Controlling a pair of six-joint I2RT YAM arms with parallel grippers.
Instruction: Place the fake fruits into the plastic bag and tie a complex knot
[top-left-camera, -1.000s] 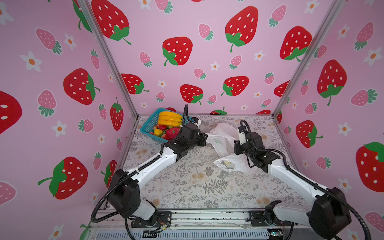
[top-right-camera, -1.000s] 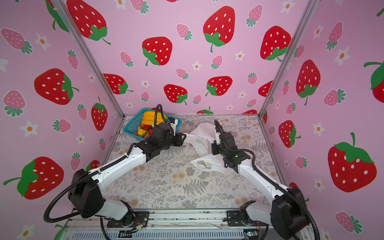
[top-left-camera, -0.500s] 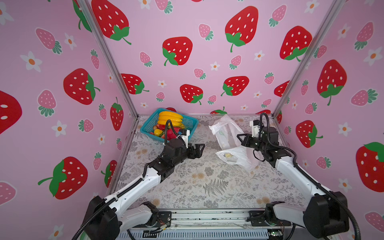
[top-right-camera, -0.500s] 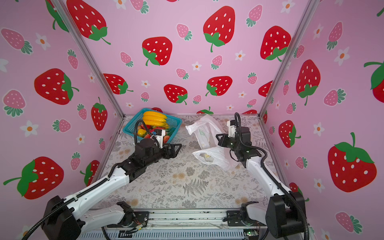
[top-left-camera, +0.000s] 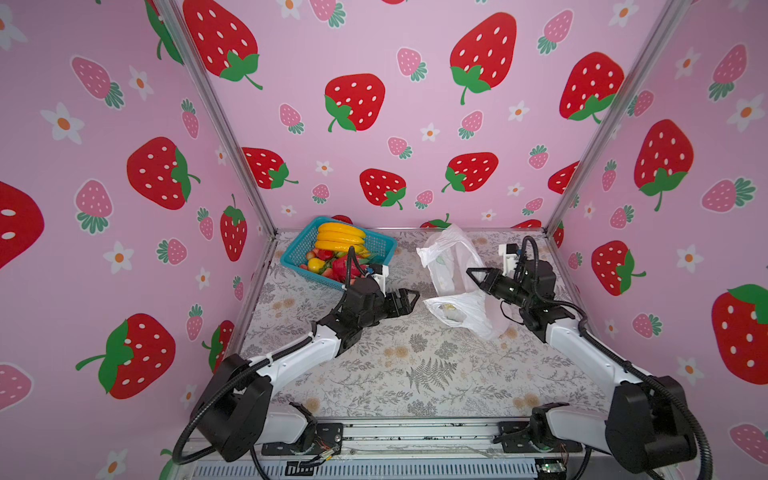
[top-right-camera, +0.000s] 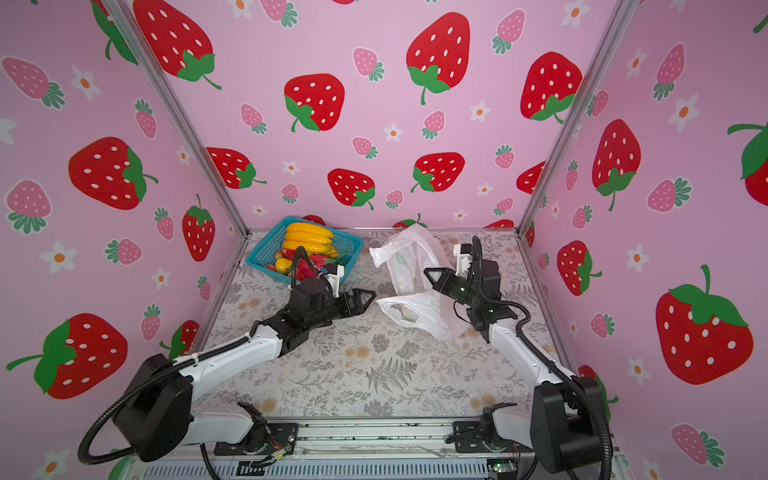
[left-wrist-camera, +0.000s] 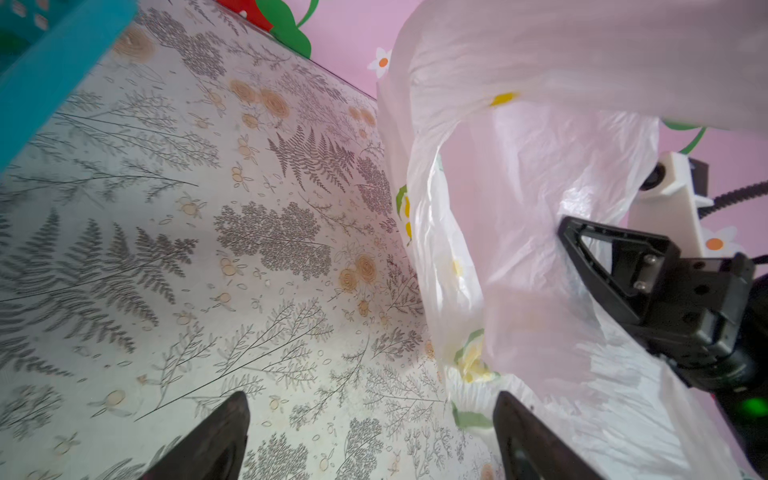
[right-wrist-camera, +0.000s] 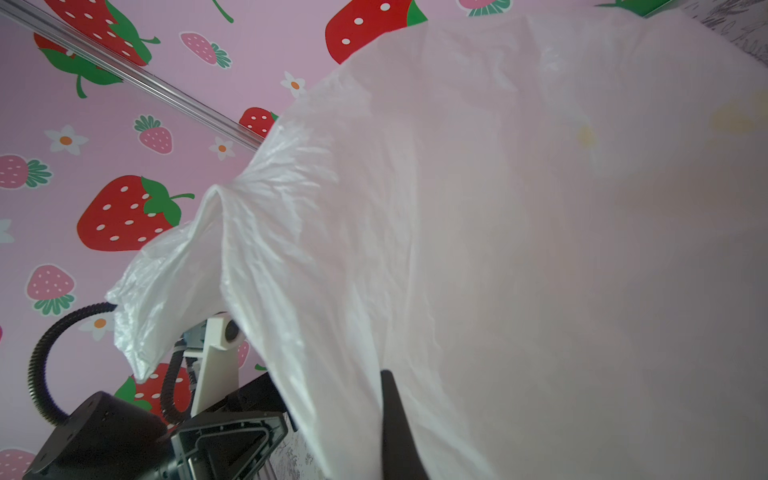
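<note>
Pink strawberry walls are closing in a fern-print table (top-left-camera: 415, 374). Toward the back, the plastic bag (top-left-camera: 453, 266) is hanging from the right gripper (top-left-camera: 473, 275), whose jaws are pinched on its film, probably near the rim. The left gripper (top-left-camera: 409, 300) is facing the bag's mouth, jaws apart and empty. The fake fruits (top-left-camera: 338, 245) are sitting behind it in the teal basket (top-left-camera: 295, 254), with open floor between.

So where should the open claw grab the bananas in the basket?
Probably across the middle of the bananas, coming down from above. They lie on top of the other fruits in the basket, so nothing covers them, and the basket's walls block a reach from the side. The left claw is open and nearest.
</note>
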